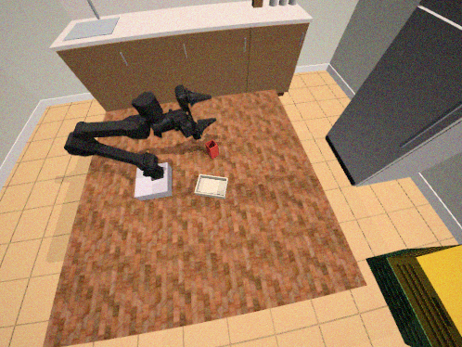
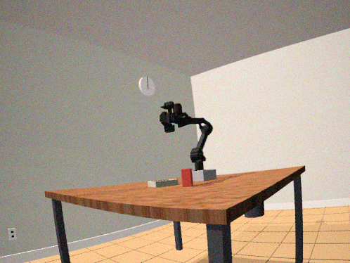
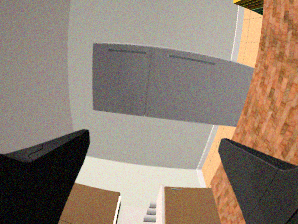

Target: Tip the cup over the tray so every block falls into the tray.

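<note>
A red cup (image 1: 212,149) (image 2: 187,177) stands upright on the wooden table (image 1: 199,260) (image 2: 140,197). Its inside is dark in the top view, and I cannot make out the blocks. The shallow cream tray (image 1: 211,195) (image 2: 157,184) lies on the table close to the cup, nearer the front in the top view. My gripper (image 1: 213,109) (image 3: 157,141) is open and empty, with its fingers spread wide. It is high above the table and the cup, pointing roughly sideways. The cup and tray do not show in the wrist view.
The arm's pale base block (image 1: 153,186) (image 2: 209,174) stands on the table left of the tray in the top view. A kitchen counter (image 1: 186,29) runs behind the table. A dark fridge (image 1: 394,97) and a green and yellow object (image 1: 441,274) stand to the right.
</note>
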Tool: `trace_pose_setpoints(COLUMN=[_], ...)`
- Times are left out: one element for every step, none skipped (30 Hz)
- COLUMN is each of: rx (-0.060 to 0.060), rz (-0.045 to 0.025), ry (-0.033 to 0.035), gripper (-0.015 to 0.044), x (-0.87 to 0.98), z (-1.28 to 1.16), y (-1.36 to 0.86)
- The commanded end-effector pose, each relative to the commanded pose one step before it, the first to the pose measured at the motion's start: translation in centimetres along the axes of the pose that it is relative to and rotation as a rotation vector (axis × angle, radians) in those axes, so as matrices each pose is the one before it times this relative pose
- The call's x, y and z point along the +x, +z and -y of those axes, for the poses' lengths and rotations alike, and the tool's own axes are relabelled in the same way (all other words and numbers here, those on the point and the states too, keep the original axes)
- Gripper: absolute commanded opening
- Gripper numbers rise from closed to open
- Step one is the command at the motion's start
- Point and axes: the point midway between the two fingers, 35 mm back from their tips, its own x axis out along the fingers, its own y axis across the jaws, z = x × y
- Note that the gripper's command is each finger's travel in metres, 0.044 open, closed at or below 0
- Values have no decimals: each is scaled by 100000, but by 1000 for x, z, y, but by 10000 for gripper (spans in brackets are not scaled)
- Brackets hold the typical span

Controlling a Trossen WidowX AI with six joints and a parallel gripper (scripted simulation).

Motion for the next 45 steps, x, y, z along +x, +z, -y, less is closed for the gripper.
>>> trace_pose_setpoints(rx=[-17074,-4712,-4739,-4766,-4793,-4820,-4847,-4873,-4900,-4927,-4953,-4981,-5007,-5034,-5060,-5086,-5112,-5139,-5164,-5190,-5215,-5241,-5266,-5291,-5316,-5341,-5365,-5389,-4458,-2683,-895,0,0,0,0,0,0,-1,-1,-2,-1,-1,-1,-1,-1], rz=[-4086,-1418,-1496,-1570,-1641,-1708,-1770,-1829,-1883,-1932,-1977,-2018,-2053,-2084,-2111,-2132,-2149,-2161,-2168,-2171,-2168,-2162,-2151,-2135,-2116,-2091,-2063,-2030,-1646,-975,-323,0,0,0,0,0,2,5,7,7,5,4,3,1,0], ry=[-7098,-1615,-1548,-1477,-1403,-1325,-1245,-1161,-1075,-987,-896,-804,-710,-615,-519,-422,-324,-226,-128,-30,67,164,260,355,449,541,632,721,659,423,146,0,0,0,0,0,0,-1,-1,-1,-1,-1,-1,-1,-1], gripper=[440,440,440,440,440,440,440,440,440,440,440,440,440,440,440,440,440,440,440,440,440,440,440,440,440,440,440,440,440,440,440,440,440,440,440,440,440,440,440,440,440,440,440,440,440], x=[-39,43,45,47,49,51,53,55,57,59,60,62,64,66,68,70,72,74,76,77,79,81,83,85,87,89,91,93,79,49,17,0,0,0,0,0,48,143,233,270,260,249,238,227,216], z=[3100,684,659,632,604,575,544,512,478,444,409,373,336,299,261,222,183,144,105,66,27,-12,-51,-90,-128,-165,-202,-239,-227,-151,-53,0,0,0,0,0,3,7,12,13,11,10,9,7,6], y=[-1386,-518,-550,-582,-612,-640,-667,-693,-716,-738,-758,-776,-793,-808,-820,-831,-840,-847,-852,-855,-856,-856,-854,-849,-843,-836,-826,-815,-661,-390,-129,0,0,0,0,0,-36,-109,-185,-228,-235,-241,-246,-252,-257])
